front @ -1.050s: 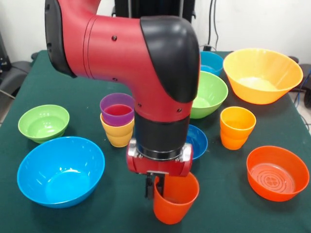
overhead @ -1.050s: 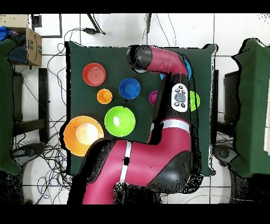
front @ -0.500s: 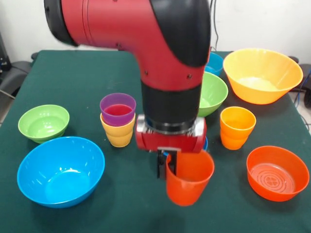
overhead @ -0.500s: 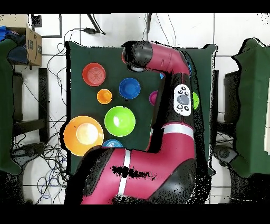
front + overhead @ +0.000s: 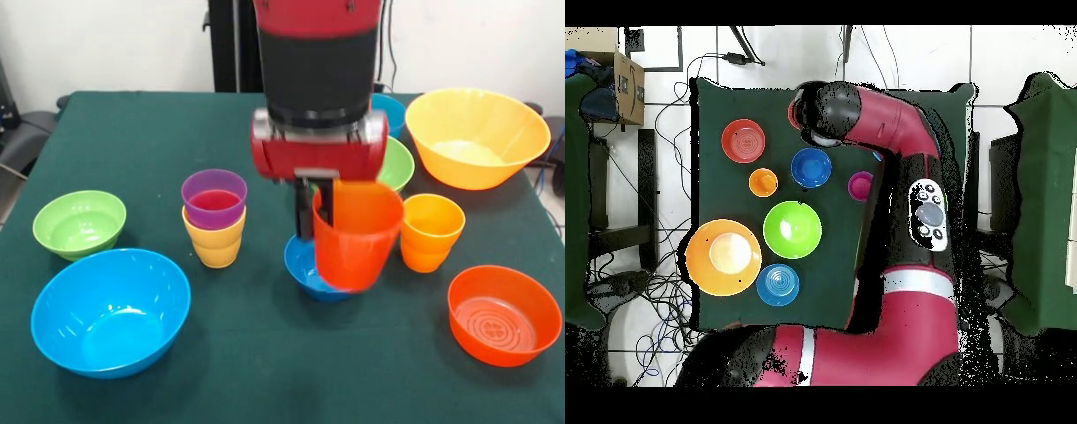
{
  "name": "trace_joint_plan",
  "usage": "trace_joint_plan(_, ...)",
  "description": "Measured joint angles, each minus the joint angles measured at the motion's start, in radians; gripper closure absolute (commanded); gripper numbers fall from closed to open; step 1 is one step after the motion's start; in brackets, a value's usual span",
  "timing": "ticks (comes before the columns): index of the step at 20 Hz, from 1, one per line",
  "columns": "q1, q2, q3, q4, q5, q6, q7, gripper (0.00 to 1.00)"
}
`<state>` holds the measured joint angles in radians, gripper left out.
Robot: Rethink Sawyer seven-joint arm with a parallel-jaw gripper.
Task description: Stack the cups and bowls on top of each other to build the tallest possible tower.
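Bench (image 5: 132, 141): dark green cloth top, white wall behind; in overhead view it sits on white tile floor w/ cables round it.
Arm (image 5: 318, 53): red & black, comes down at 12 o'clock of front view, wrist above bench centre.
Claw (image 5: 325, 205): closed on rim of red-orange cup, one finger inside, one outside the wall.
Red-orange cup (image 5: 355, 234): held upright, mouth up, lifted clear of the bench; hangs in front of small dark blue bowl.
Dark blue bowl (image 5: 309, 268): on bench, centre, partly hidden behind held cup.
Tower (image 5: 214, 216): purple cup (image 5: 214, 196) nested in yellow cup (image 5: 214, 243), upright, at 9 o'clock of the claw, apart from it.
Orange-yellow cup (image 5: 430, 231): upright on bench, just beside held cup at its 3 o'clock.
Big light blue bowl (image 5: 110, 311): front view 8 o'clock, near the front edge.
Small green bowl (image 5: 79, 223): at 9 o'clock, just behind the big light blue one.
Orange-red bowl (image 5: 504, 314): at 4 o'clock, ring pattern on its floor.
Big orange-yellow bowl (image 5: 477, 135): at 2 o'clock, far corner.
Green bowl (image 5: 395, 163): behind claw, mostly hidden by wrist.
Teal bowl (image 5: 388, 110): behind green one, partly hidden in front view.
Overhead: arm covers the held cup; can't tell the claw there.
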<state>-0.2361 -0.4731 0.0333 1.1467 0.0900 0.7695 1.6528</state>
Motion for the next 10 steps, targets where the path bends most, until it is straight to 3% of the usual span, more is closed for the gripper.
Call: trace_joint_plan(10, -0.043, -0.217, 0.0, 0.234, 0.0, 0.02, 0.0, 1.0)
